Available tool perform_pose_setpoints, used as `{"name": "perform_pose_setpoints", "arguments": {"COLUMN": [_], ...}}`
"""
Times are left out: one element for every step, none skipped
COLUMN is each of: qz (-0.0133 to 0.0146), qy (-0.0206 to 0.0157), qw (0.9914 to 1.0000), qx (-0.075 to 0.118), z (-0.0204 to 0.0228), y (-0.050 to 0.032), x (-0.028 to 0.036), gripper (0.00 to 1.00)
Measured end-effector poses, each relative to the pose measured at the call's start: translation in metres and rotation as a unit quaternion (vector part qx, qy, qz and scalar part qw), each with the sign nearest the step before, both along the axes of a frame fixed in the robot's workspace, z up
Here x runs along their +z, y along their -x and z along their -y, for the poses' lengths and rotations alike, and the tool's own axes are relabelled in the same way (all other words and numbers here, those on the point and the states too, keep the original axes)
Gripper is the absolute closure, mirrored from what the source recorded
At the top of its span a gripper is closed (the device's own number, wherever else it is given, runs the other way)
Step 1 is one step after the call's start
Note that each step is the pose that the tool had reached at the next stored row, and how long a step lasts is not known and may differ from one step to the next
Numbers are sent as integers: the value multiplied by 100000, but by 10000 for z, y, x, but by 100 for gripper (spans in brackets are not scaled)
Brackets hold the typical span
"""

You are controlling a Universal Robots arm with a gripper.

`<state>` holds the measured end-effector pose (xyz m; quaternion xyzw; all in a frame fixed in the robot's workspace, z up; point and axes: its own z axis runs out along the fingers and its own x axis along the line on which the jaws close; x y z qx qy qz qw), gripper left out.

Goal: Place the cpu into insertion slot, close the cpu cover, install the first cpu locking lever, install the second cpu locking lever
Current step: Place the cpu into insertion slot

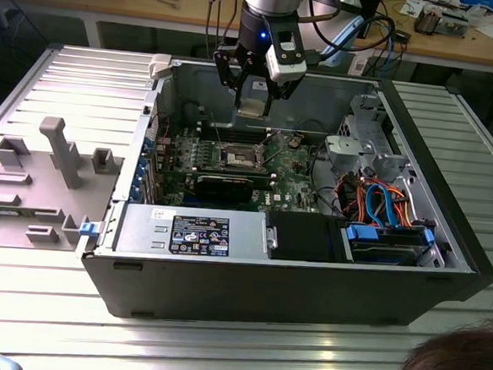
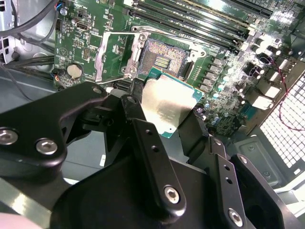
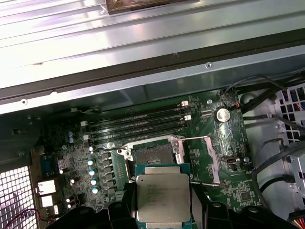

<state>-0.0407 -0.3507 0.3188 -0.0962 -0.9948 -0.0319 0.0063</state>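
Note:
My gripper [image 1: 254,97] hangs over the open computer case, shut on the cpu [image 1: 253,107], a flat square chip with a pale metal top. In both wrist views the cpu [image 2: 167,107] [image 3: 163,196] sits between the black fingers [image 2: 147,143], held in the air above the board. The insertion slot [image 2: 162,59] [image 3: 155,155] [image 1: 240,157] is a dark square socket on the green motherboard, bare and uncovered, just ahead of the chip. The cpu cover [image 2: 102,55] [image 3: 212,162], a thin silvery frame, is swung open to one side of the socket.
Long black memory slots [image 3: 138,125] run beside the socket. The case wall [image 1: 203,85] stands behind the gripper. A power supply [image 1: 192,232] and a drive bay with blue and orange cables [image 1: 381,203] fill the case front. A grey fixture tray [image 1: 36,174] lies at the exterior view's left.

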Motion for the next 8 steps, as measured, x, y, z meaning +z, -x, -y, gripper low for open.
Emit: {"name": "perform_pose_setpoints", "arguments": {"qz": [2,2,1,2,1,-1,0,3], "qy": [1,0,0,2,2,2,2,1], "qw": [100000,100000,100000,100000,100000,100000,100000,99999], "qx": [-45,-76,-115,-151,-187,-223,-289,-363], "z": [0,0,0,0,0,0,0,0], "y": [0,0,0,0,0,0,0,0], "x": [0,0,0,0,0,0,0,0], "gripper": [45,45,45,45,45,45,45,45]}}
